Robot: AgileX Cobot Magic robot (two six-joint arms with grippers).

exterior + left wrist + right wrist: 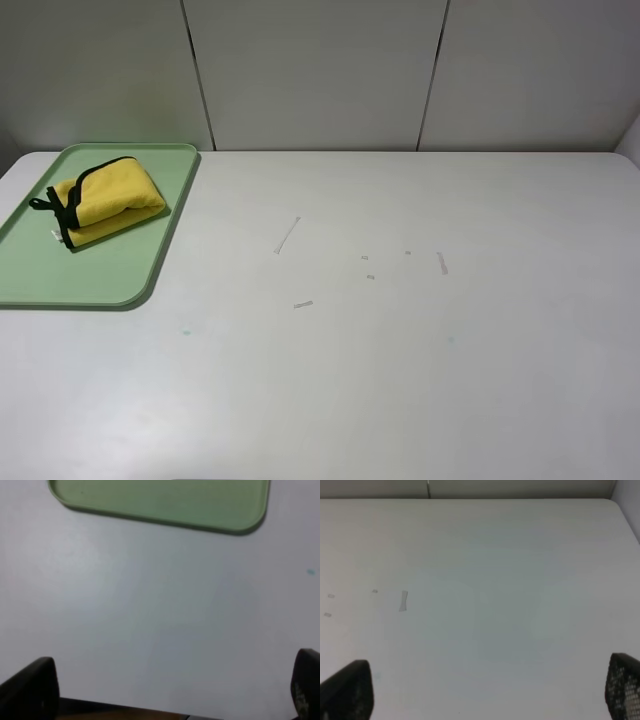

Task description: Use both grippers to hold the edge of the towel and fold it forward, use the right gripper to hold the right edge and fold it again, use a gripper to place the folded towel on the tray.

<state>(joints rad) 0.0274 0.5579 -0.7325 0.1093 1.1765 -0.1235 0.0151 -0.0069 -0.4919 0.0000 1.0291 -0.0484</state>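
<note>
On the tray point(130, 275), folded towel point(108, 200), both hands spread, empty, well apart from it

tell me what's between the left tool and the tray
Only bare white table: the left wrist view shows nothing between the open left tool and the tray.

I look down on a broad white tabletop point(400, 380) that fills most of my high view, matte and evenly lit, with only soft shading toward the near edge. A few short strips of pale tape point(287, 235) lie scattered near its middle, plus a couple of tiny greenish specks point(186, 332). Along the far side stands a wall of light grey panels point(315, 70), split by two thin dark seams point(197, 70) running slightly aslant.
</note>
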